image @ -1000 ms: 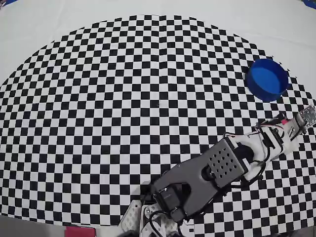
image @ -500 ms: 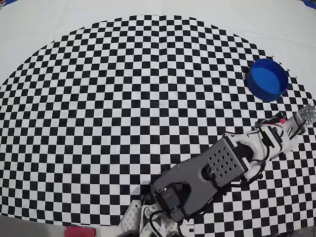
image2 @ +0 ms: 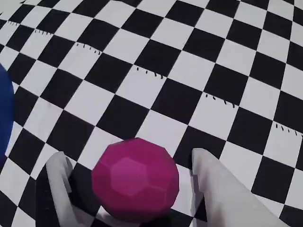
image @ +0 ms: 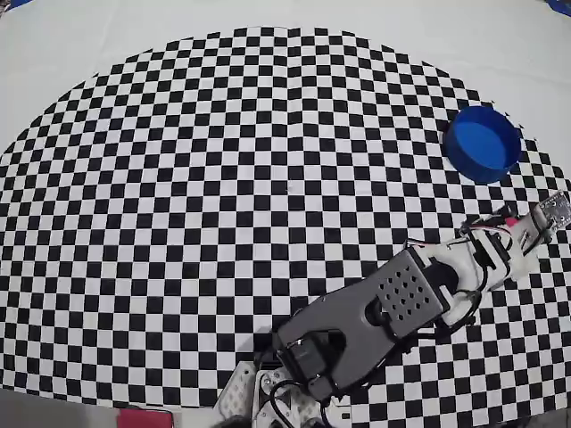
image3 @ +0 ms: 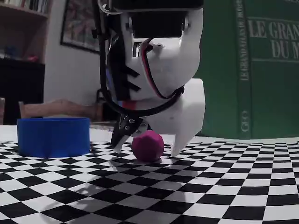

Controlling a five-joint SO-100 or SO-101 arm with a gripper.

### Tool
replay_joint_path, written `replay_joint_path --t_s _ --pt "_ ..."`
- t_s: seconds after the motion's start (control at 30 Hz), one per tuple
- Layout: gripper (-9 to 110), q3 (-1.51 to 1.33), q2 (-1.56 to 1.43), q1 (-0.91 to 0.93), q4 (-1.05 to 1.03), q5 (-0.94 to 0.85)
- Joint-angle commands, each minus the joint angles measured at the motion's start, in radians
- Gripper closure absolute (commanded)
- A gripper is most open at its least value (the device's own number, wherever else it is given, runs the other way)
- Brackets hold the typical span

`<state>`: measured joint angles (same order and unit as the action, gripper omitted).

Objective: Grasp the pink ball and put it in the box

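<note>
The gripper (image2: 130, 165) stands open around the pink ball (image2: 135, 178), one pale finger (image2: 59, 182) at the ball's nine o'clock and the other at its three o'clock in the wrist view, with a gap visible on both sides, so nothing is clamped yet. The ball rests on the checkered mat (image3: 224, 186), between the fingers.

The likely failure is the ball rolling out as the jaws close: it is faceted but round and sits free, so an off-centre squeeze could squirt it forward toward twelve o'clock.

The fixed view shows the ball (image3: 147, 145) touching the mat under the gripper (image3: 149, 140), and the box (image3: 53, 136) at its nine o'clock, well apart. The overhead view hides the ball under the arm but places the box (image: 483, 143) at roughly eleven o'clock from the gripper (image: 546, 214).
</note>
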<state>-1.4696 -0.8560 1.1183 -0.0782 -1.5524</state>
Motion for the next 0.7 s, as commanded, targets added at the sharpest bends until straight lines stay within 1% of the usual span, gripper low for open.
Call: replay_joint_path --t_s 0.0,0.67 --pt "71 0.032 -0.005 0.012 0.003 -0.005" --pt "71 0.046 0.008 0.005 0.009 -0.005"
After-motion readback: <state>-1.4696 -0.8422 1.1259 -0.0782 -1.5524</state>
